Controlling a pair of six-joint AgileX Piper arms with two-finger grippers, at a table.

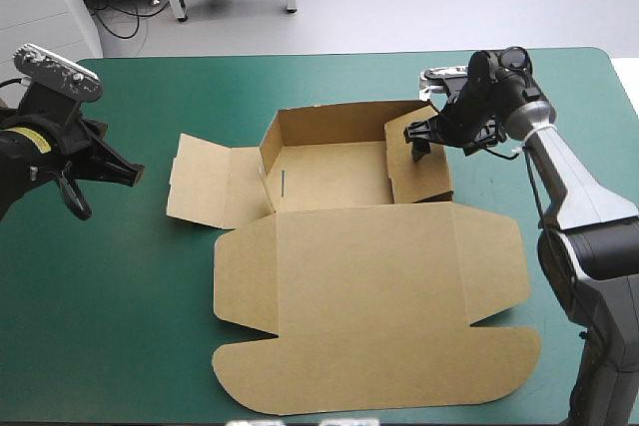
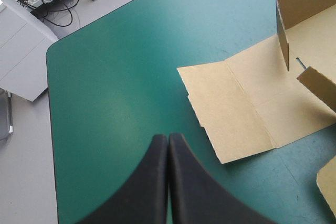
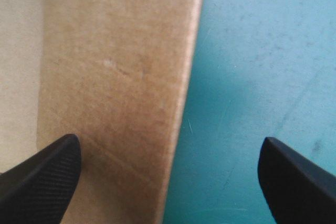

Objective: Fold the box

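Two pincers show in the high view, over a desk (image 1: 120, 346) with a teal-green cover. The brown box (image 1: 359, 246) lies in the middle of the frame. Its tray (image 1: 329, 175) stands open in the upper centre with the walls raised. The wide lid (image 1: 369, 336) lies flat from the tray toward the lower centre, and one flap (image 1: 205, 182) lies flat on the cover at the left of the tray. The left pincer (image 1: 128, 172) hangs at the left edge of the frame, well apart from the box. The right pincer (image 1: 419, 142) is in the upper right, at the right wall of the tray. In the left wrist view the two black fingers (image 2: 152, 182) meet in one pointed arch, so this pincer is closed and holds nothing. Under it is bare cover, and the flat flap with a corner of the tray lies ahead and to one side. In the right wrist view the fingers stand wide apart, so this pincer is open. The edge of a brown wall runs between them, with one finger on the side of the board and the other on the side of the cover. Whether a finger touches the board I cannot tell.
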